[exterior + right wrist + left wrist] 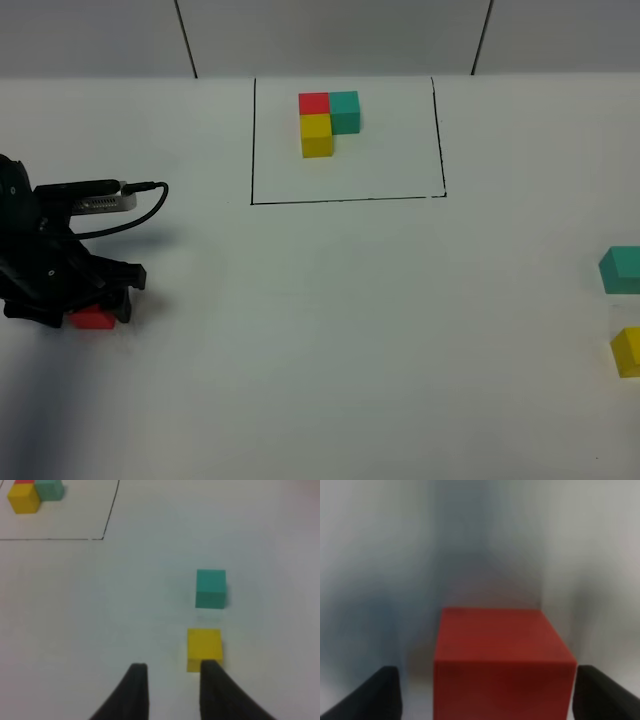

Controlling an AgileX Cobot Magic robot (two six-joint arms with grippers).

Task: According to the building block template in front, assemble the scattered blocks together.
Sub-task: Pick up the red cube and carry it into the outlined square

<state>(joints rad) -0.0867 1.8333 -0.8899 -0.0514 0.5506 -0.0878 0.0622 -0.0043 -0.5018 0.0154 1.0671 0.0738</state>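
The building block template [328, 122] is an L of red, teal and yellow cubes inside a thin black rectangle at the far middle; it also shows in the right wrist view [31, 494]. The scattered red cube [93, 319] lies at the left. My left gripper [97, 310] is low over it and open; its fingers [370, 697] straddle the red cube [500, 665], with a gap on one side. The teal cube [620, 269] and the yellow cube [627, 351] lie at the right edge. My right gripper [173, 666] is narrowly open and empty, just short of the yellow cube [204, 647]; the teal cube [210, 587] lies beyond it.
The white table [330, 330] has a back edge against a grey panelled wall [330, 35]. The left arm's cable [150, 200] loops over the table beside the arm. The drawn frame line [345, 199] runs across the table in front of the template.
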